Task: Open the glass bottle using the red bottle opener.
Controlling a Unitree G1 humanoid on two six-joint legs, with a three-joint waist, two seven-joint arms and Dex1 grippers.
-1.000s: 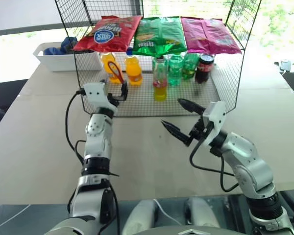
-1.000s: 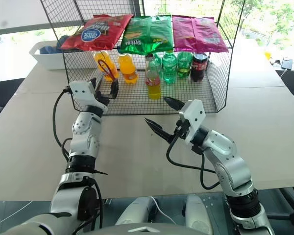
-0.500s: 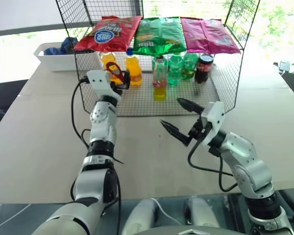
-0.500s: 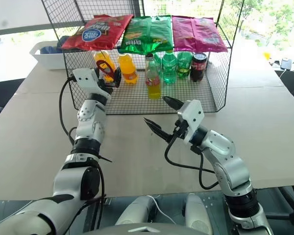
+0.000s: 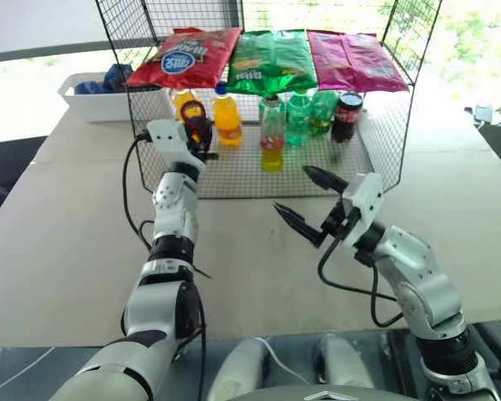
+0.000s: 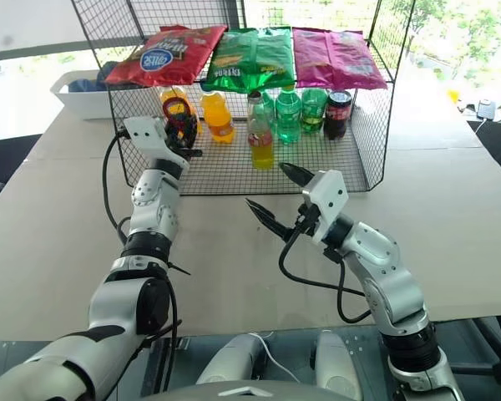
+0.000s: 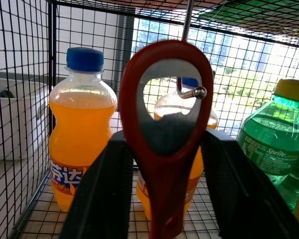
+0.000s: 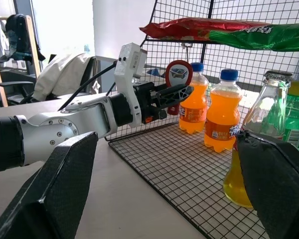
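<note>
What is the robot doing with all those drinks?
The robot's left gripper is closing on the red bottle opener, which hangs on a small hook inside the wire rack. Its right gripper waits open over the table. The glass bottle stands on the rack's floor with its cap on, so it isn't opened yet.

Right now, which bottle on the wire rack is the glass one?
The glass bottle: clear, narrow neck, yellow liquid low down, standing alone in front of the green plastic bottles, to the right of the orange soda bottles.

"Sprite" reads on the green bottle; Chinese characters, seemingly "芬达", mark the orange soda bottle.
</note>
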